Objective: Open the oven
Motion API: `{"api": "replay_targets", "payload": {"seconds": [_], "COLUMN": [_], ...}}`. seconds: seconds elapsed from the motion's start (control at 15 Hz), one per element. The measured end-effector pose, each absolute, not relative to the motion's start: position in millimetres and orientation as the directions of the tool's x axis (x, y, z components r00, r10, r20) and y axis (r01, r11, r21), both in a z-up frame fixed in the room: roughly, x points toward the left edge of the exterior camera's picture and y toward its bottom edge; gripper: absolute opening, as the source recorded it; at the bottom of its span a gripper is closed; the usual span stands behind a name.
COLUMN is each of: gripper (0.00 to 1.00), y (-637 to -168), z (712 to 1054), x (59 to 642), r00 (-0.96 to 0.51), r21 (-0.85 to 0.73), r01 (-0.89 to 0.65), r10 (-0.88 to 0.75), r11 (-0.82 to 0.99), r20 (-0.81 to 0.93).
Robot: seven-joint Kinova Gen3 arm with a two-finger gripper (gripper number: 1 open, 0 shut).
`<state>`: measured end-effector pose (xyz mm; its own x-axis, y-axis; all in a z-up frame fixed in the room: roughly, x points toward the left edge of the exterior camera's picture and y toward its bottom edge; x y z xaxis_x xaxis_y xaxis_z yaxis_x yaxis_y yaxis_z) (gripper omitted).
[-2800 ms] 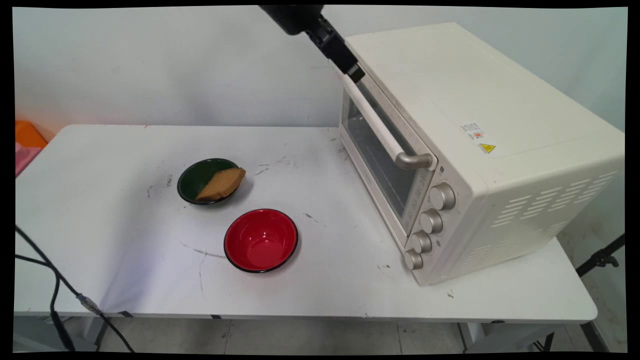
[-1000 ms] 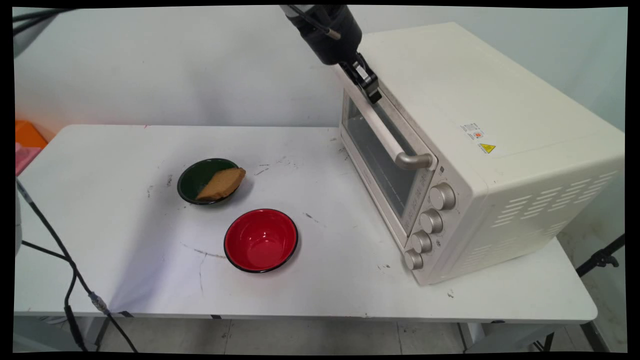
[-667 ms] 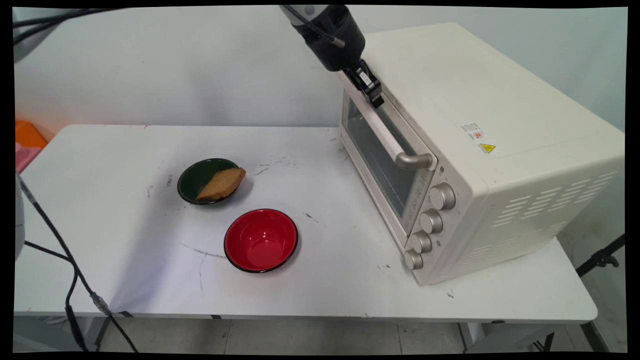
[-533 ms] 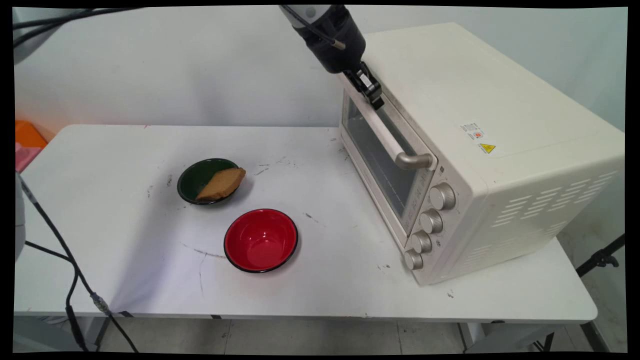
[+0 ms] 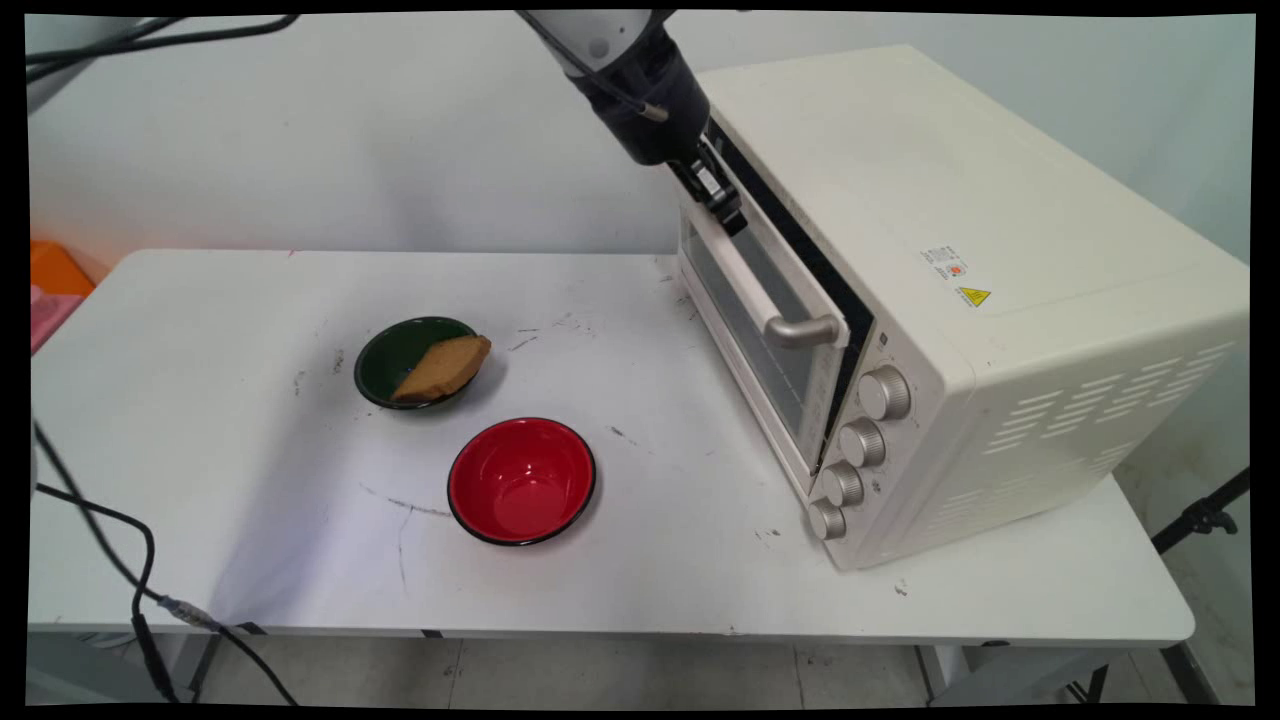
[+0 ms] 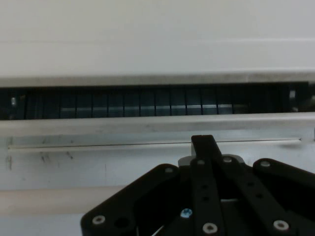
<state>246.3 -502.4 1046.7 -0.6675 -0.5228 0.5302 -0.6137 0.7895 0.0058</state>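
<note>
My gripper [image 5: 728, 216] reaches down from the top of the main view to the far end of the handle [image 5: 748, 282] on the cream toaster oven [image 5: 950, 230]. Its fingers are shut together and reach down behind the handle, between it and the oven door [image 5: 770, 345]. The door stands slightly ajar, with a dark gap along its upper edge. In the hand view the shut gripper [image 6: 204, 141] reaches across the handle, its tip just short of the door's top rim [image 6: 98, 125]. Beyond it the dark gap [image 6: 147, 103] shows the oven rack, and the handle [image 6: 49, 201] runs across below.
A green bowl [image 5: 395, 350] with a slice of brown bread [image 5: 445, 365] leaning in it sits mid-table. A red bowl [image 5: 520, 480] stands nearer the front. Black cables [image 5: 130, 570] hang over the table's front left corner. An orange and pink object [image 5: 55, 280] lies at the far left.
The gripper came down behind the far end of the handle, then drew back to the left. The oven door, shut before, now stands slightly ajar. The bowls have not moved.
</note>
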Motion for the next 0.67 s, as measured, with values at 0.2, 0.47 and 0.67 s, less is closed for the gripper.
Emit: {"api": "replay_targets", "payload": {"seconds": [0.2,0.47,0.67], "gripper": [0.00,0.00,0.00], "y": [-491.7,-473.0,-459.5], "z": [1044.1,1037.2,1028.7], "x": [255.6,274.1,288.2], "r00": [-0.677,-0.690,-0.696], "r21": [-0.009,-0.028,-0.036], "r01": [-0.595,-0.566,-0.552], "r10": [-0.494,-0.454,-0.436], "r11": [0.804,0.824,0.833], "r20": [0.545,0.564,0.570]}}
